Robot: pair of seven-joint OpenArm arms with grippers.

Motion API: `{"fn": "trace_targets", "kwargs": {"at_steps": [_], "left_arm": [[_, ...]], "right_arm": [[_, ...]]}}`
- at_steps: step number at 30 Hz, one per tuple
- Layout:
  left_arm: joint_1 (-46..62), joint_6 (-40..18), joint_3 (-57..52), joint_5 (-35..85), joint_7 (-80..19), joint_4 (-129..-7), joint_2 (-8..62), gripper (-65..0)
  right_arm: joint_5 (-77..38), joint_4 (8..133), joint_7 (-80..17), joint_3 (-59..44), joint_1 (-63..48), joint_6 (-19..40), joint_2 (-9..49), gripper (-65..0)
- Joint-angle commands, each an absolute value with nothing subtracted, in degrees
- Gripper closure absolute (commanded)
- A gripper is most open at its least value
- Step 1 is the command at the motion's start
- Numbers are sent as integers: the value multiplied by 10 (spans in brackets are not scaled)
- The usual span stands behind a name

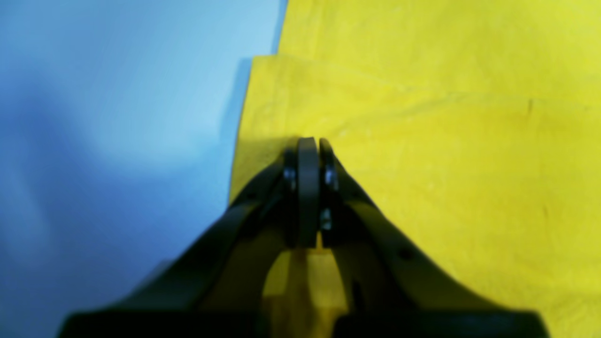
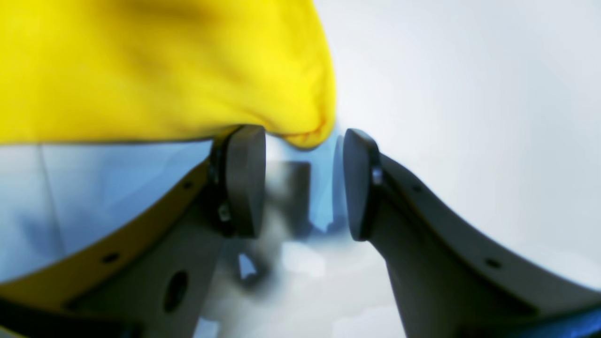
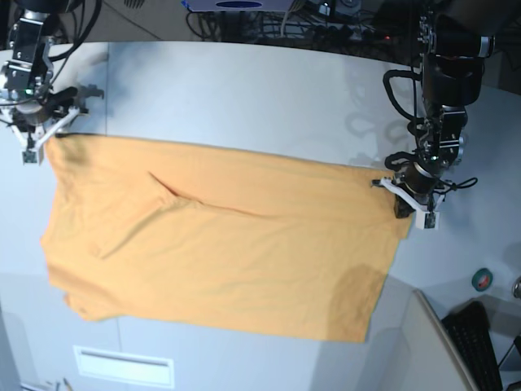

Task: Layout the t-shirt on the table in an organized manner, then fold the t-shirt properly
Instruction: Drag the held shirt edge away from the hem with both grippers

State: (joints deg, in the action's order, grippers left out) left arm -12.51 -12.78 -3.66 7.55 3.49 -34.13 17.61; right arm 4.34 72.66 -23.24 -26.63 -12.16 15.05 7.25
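Observation:
The orange t-shirt (image 3: 220, 244) lies spread wide and mostly flat on the pale table (image 3: 244, 90), with a crease ridge near its upper left. At the shirt's right edge, my left gripper (image 3: 404, 198) is shut on the cloth. The left wrist view shows its jaws (image 1: 310, 141) pressed together over the shirt (image 1: 422, 141) beside a folded edge. At the shirt's far left corner, my right gripper (image 3: 41, 138) is open. In the right wrist view its fingers (image 2: 300, 134) stand apart, and the shirt's corner (image 2: 141, 70) lies just past the tips, between no pads.
A green tape roll (image 3: 483, 279) lies at the table's right edge. A dark keyboard (image 3: 480, 342) sits lower right, off the table. Cables (image 3: 326, 20) run along the back. The shirt's lower hem reaches close to the table's front edge (image 3: 244, 346).

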Motion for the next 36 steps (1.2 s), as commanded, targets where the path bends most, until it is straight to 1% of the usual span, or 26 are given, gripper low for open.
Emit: {"fn": "trace_targets", "kwargs": {"at_steps": [1, 9, 10, 11, 12, 13, 14, 15, 31, 36], "left_arm": [[-110, -110, -36, 44, -70, -327, 181, 0], [-110, -110, -36, 44, -70, -327, 181, 0], [-110, -110, -36, 44, -70, -327, 181, 0], [-110, -110, -36, 44, -70, -327, 181, 0], [-110, -110, -36, 44, -70, -327, 181, 0], [-110, -110, -36, 44, -70, -327, 181, 0], [-110, -110, -36, 44, -70, -327, 181, 0], [-110, -110, -36, 44, -70, -327, 181, 0], [-110, -110, -36, 44, -70, -327, 182, 0], [-110, -110, -33, 44, -70, -327, 182, 0]], "right_arm": [[54, 721, -248, -269, -124, 147, 82, -236], [54, 718, -247, -269, -124, 147, 84, -227], [54, 718, -247, -269, -124, 147, 84, -212], [54, 718, -247, -269, -124, 147, 84, -189], [54, 718, -247, -269, -124, 147, 84, -152], [55, 718, -247, -269, -124, 147, 84, -98], [55, 718, -247, -269, -123, 147, 85, -30], [55, 717, -247, -269, -119, 147, 91, 0], [56, 694, -247, -269, -104, 143, 131, 0], [56, 698, -251, -287, -93, 141, 138, 0]]}}
